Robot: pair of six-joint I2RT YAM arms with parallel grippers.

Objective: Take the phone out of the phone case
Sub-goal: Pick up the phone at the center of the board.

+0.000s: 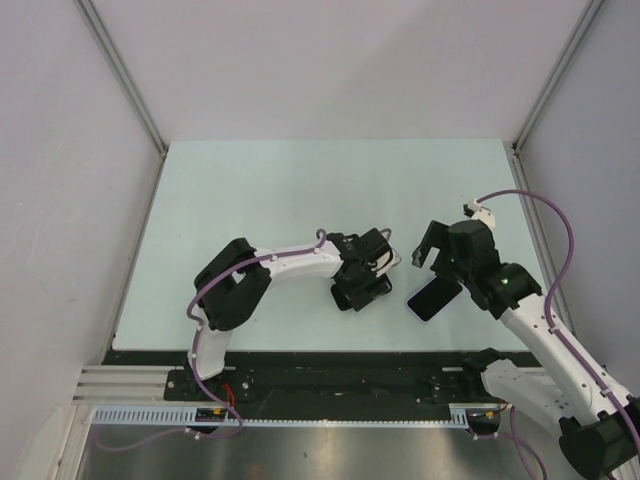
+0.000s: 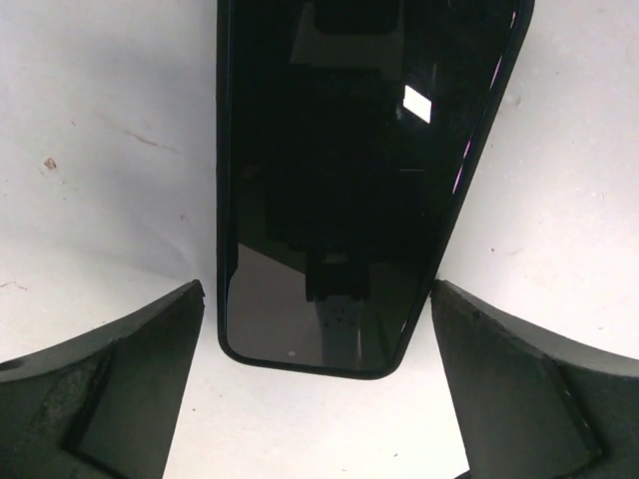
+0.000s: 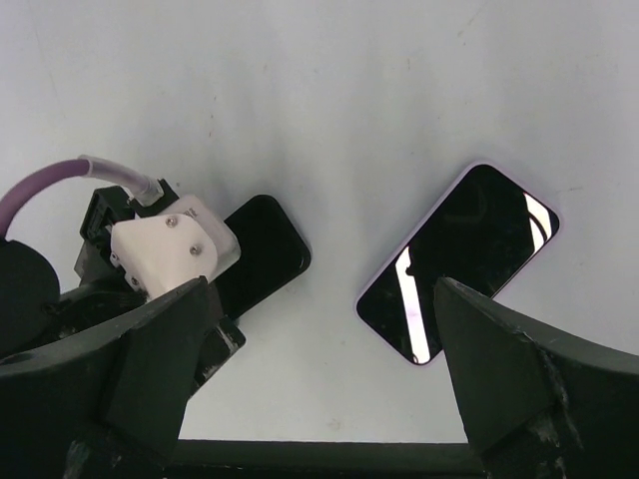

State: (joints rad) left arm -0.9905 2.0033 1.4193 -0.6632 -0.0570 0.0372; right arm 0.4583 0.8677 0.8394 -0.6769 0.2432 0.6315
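The left gripper hangs low over the table with its jaws spread wide and nothing in them. In the left wrist view its two dark fingers stand either side of the near end of a black-rimmed phone, with pale table showing between each finger and the rim. This phone lies flat with its glossy face up, and from above both its ends show from under the gripper. Whether the black rim is a case cannot be told.

The right gripper is also wide open and empty, held above the table. Mostly beyond its right finger is a lilac-rimmed phone, which lies flat with its screen up and at a slant to the table's sides. Whether the lilac rim is a case or the phone's own edge cannot be told either. The two phones lie near each other but apart, with a strip of bare table between them.

Both lie toward the near side of the table, and the lilac-rimmed phone is close to the black rail along that edge. The far half and the left part of the table are open. The table is pale and matte, with a few small marks. Plain light walls stand on three sides, with metal posts at the far corners.
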